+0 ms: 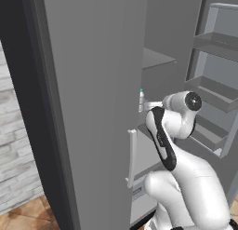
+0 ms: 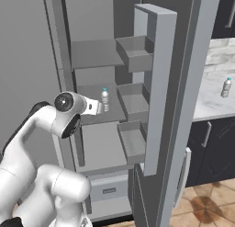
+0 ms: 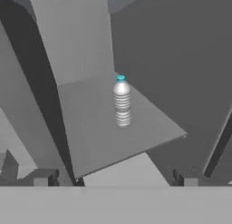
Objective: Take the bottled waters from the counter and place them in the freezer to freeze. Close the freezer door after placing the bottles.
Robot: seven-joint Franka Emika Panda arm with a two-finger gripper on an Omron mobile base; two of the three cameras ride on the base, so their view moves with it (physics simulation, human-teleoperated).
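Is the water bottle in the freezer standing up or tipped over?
Upright: the bottle stands on the freezer shelf with its teal cap on top.

**A:** What stood left of the gripper (image 2: 100, 107)?

**B:** A wide, flat grey door (image 1: 83, 84), closed. It carried a pale vertical handle (image 1: 132, 157) near its edge, lower than the gripper.

**A:** And farther left?

**B:** A pale brick wall (image 1: 16, 150). Well below the gripper, at the wall's foot, lay terracotta floor tiles (image 1: 23, 217).

**A:** Anything off to the gripper's right?

**B:** The same tiled floor ran far below on that side, marked with a dark round stain (image 2: 200, 204). A dark upper cabinet (image 2: 226, 12) hung well above and far to the right.
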